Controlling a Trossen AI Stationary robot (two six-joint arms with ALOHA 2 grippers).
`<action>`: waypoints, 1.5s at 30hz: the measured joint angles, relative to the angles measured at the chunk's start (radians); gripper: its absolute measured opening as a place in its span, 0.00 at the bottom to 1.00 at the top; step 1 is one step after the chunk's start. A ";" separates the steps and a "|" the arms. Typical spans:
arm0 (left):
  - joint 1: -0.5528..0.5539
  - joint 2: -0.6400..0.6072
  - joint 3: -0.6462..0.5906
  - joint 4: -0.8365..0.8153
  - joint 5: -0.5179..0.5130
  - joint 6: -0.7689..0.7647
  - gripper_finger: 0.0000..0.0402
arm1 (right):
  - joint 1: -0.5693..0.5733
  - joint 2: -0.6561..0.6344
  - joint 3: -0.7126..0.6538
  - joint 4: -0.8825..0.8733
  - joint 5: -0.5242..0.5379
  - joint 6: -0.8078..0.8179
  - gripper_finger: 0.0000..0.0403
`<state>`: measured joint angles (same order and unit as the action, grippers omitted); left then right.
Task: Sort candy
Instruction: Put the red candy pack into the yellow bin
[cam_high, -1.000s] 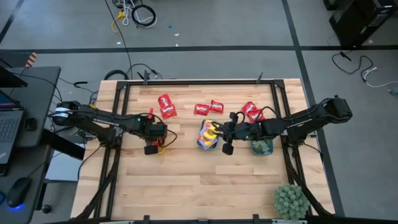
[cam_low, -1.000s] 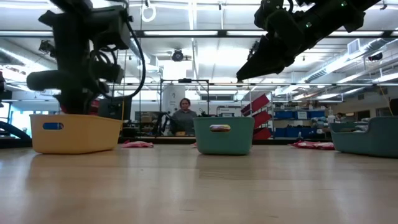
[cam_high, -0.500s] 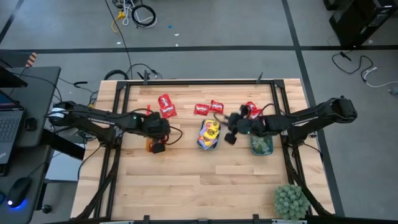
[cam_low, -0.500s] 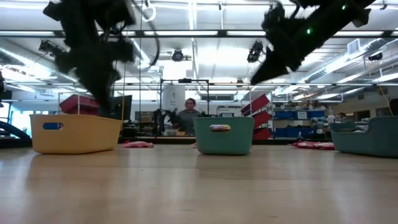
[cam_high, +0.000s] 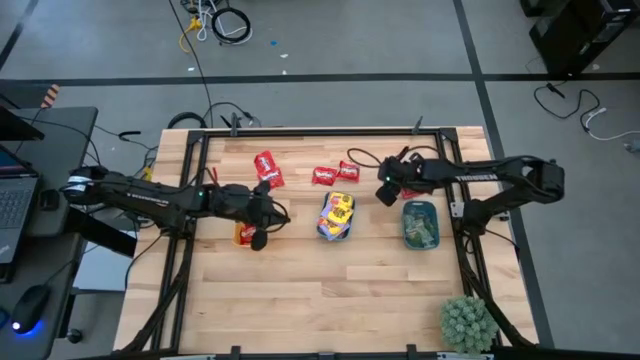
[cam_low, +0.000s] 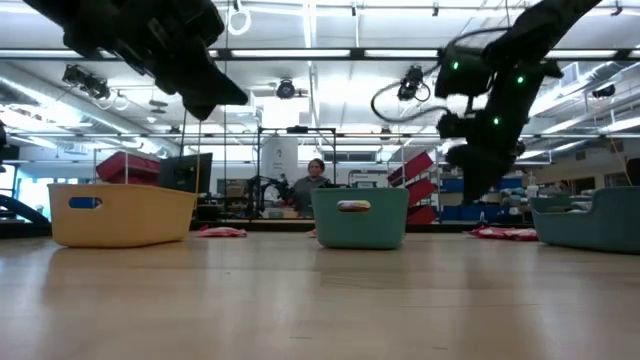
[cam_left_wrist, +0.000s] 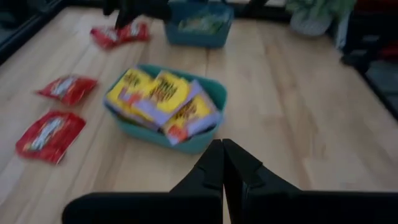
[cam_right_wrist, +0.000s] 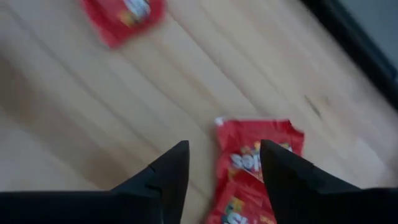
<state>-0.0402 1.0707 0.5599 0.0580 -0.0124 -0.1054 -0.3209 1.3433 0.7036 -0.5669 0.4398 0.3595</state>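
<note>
The wooden table (cam_high: 300, 290) carries three small trays (cam_high: 337, 218), loose red candy (cam_high: 268, 170) and a plant (cam_high: 468, 322).

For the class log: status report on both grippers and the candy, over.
Left gripper shut, empty, near the yellow tray. Right gripper open above red candy. Several red packets loose on the table. Nothing blocking.

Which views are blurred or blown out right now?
Right wrist view: streaked blur, red candy packets smeared past the open right end effector. Left wrist view: soft throughout. Low view: ceiling lights glare, both arms blurred silhouettes. High view: evenly lit, sharp.
</note>
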 joint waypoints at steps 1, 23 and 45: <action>0.000 0.000 -0.005 0.017 0.008 0.000 0.00 | -0.020 0.012 0.000 -0.005 -0.020 -0.003 0.47; 0.001 0.000 -0.012 0.194 0.067 0.104 0.00 | -0.177 0.244 0.005 0.067 -0.098 -0.127 0.29; 0.064 0.018 -0.366 1.090 0.101 -0.062 0.04 | 0.139 -0.155 -0.002 0.476 -0.260 -0.118 0.00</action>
<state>0.0242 1.0882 0.1941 1.1480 0.0886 -0.1673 -0.1815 1.1887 0.7021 -0.0913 0.1797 0.2418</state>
